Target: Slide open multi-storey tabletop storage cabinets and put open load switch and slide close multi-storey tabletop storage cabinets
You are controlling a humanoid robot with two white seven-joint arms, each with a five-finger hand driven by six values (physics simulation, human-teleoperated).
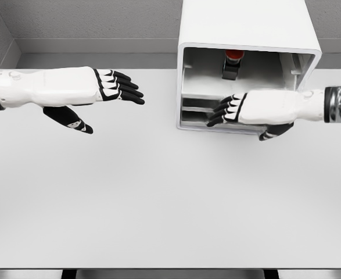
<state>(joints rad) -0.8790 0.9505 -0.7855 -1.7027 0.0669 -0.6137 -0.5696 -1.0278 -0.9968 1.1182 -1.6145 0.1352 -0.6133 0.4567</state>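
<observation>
My open right hand (231, 109) reaches into the white boxy cabinet (248, 32); a red-topped black switch (233, 63) sits, seemingly, at its 12 o'clock; open left hand (109, 87) hovers at 9

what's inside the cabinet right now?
The cabinet is open in front. On its upper level stands a black switch with a red top. The right hand covers part of the lower shelves, so their contents are unclear.

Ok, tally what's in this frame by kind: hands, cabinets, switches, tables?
Hands: 2, left hand and right hand
Cabinet: 1
Switch: 1, inside the cabinet
Table: 1
Total: 5
</observation>
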